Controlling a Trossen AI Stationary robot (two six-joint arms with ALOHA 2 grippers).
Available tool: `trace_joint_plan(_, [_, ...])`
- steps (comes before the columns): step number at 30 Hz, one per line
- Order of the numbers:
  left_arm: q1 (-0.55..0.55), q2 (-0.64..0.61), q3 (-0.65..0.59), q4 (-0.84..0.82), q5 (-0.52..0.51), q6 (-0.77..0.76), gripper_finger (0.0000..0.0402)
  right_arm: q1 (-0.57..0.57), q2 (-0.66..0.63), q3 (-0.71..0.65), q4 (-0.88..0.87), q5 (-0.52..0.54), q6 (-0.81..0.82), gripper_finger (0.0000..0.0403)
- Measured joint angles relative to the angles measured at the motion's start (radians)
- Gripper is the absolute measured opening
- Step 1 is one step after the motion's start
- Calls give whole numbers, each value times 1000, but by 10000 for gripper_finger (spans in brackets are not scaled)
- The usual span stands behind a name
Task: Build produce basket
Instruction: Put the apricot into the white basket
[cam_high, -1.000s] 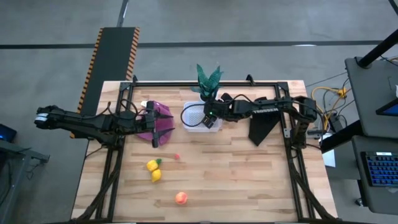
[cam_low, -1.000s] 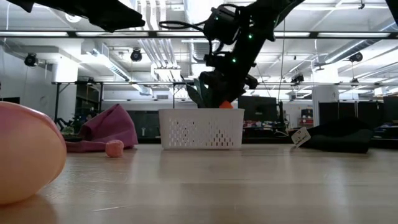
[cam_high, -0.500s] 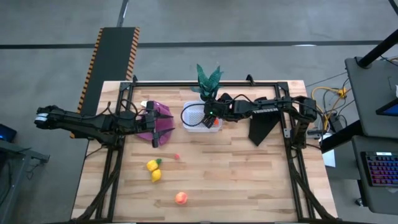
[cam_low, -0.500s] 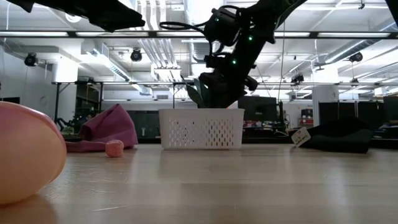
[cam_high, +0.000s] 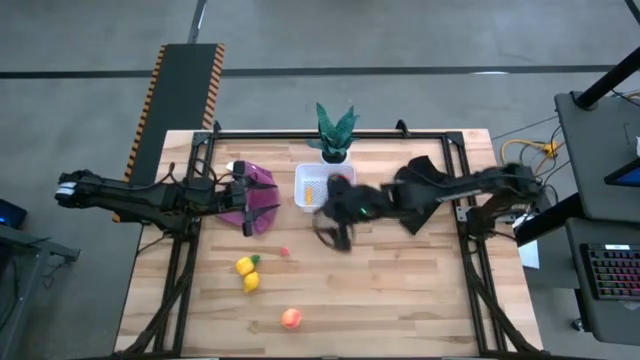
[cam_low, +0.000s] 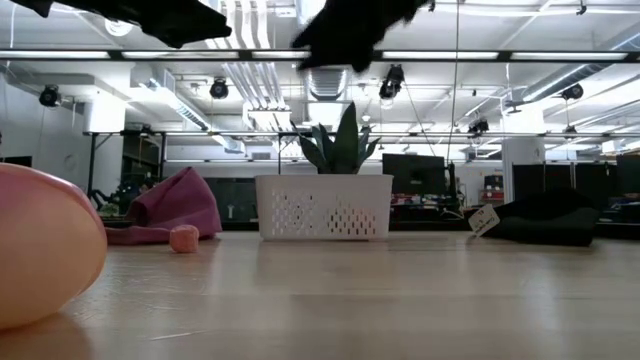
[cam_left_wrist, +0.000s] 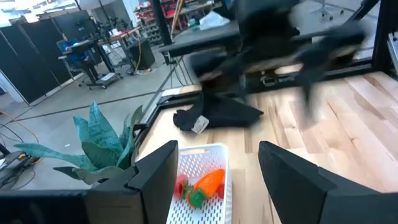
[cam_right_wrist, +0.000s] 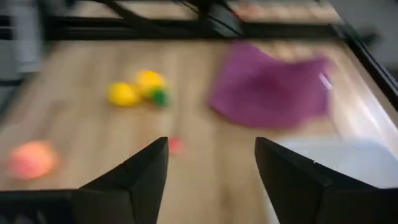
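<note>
1. Basket (cam_high: 312, 186): white plastic, square, perforated mesh walls; landmark for all entries below. Stands just in front of potted plant (cam_high: 334, 131).
2. Done: carrot (cam_left_wrist: 208, 182), orange w/ green top, lies inside basket, w/ a small red piece beside it.
3. Left to do, all on bare wood well in front of basket: lemon, smooth yellow; yellow fruit w/ green top; red berry (cam_high: 285, 252), tiny; peach-pink fruit (cam_high: 291, 318), round, farthest out.
4. Right gripper (cam_high: 335, 228): just in front of basket, jaws apart, nothing in them.
5. Left gripper (cam_high: 250, 205): beside basket, over crumpled purple cloth (cam_high: 252, 186); fingers apart, empty.
6. Black cloth (cam_high: 424, 197): limp, other side of basket.
</note>
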Motion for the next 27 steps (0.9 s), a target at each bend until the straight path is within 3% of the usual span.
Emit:
trace_joint_plan(7, [0, -11, 0, 0, 0, -1, 209, 187, -192, -87, -1, 4, -32, 211])
trace_joint_plan(10, [0, -9, -2, -2, 0, -3, 209, 253, -306, -190, 14, 18, -31, 203])
trace_joint_plan(14, [0, -3, -2, -3, 0, -6, 209, 304, -458, -395, 167, 73, -38, 192])
trace_joint_plan(21, [0, -3, -2, 0, 0, -6, 209, 273, -615, -731, 575, 147, -129, 167])
trace_joint_plan(27, [0, -3, -2, -1, -3, -6, 209, 110, -673, -798, 579, 146, -172, 106])
